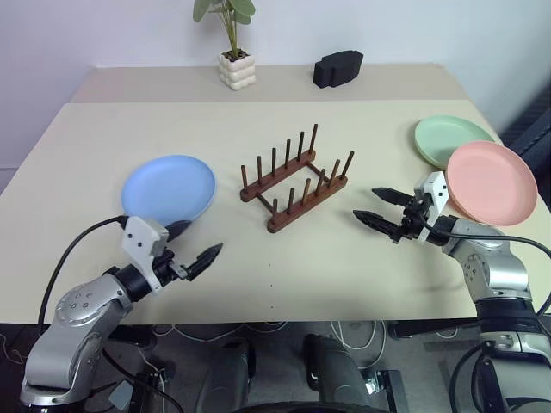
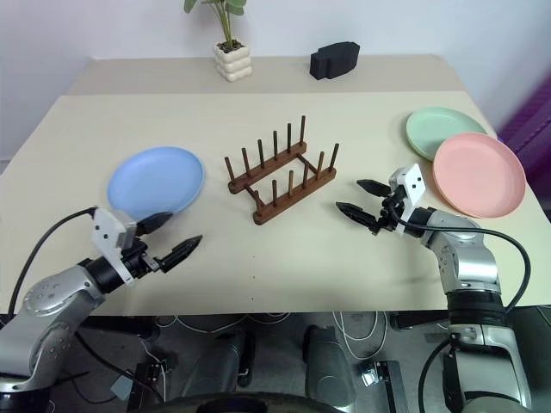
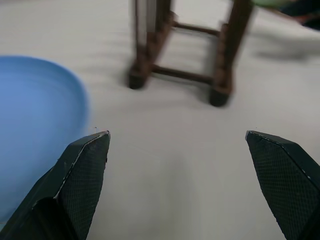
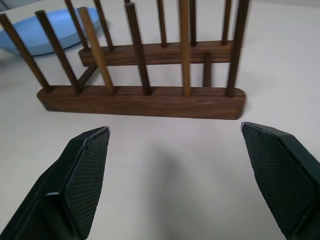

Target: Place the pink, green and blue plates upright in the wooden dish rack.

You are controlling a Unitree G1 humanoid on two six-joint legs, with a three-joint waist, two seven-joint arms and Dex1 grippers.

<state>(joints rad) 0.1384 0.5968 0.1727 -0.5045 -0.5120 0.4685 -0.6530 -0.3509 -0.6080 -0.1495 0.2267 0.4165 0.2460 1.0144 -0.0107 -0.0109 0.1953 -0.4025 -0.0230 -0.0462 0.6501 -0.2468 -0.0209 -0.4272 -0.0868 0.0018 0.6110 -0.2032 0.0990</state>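
On the beige table (image 1: 362, 86), both grippers, left (image 1: 191, 247) and right (image 1: 376, 206), spread and empty; 3 plates unracked; suggest left takes round light-blue plate (image 1: 168, 188) by near rim, tilts it upright between dark wooden rack (image 1: 295, 179) pegs.

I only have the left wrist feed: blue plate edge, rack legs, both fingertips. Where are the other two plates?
Observer: The pink plate and green plate lie flat on the table's right side, pink overlapping green's near edge.
Operator: Anything in the rack yet?
Observer: No. The wooden dish rack is empty; the blue plate lies flat to its left.
Operator: Right arm doing anything?
Observer: The right gripper is open and holds nothing, between the rack and the pink plate, pointing at the rack.
Operator: And mine?
Observer: The left gripper is open, just in front of the blue plate's near edge.
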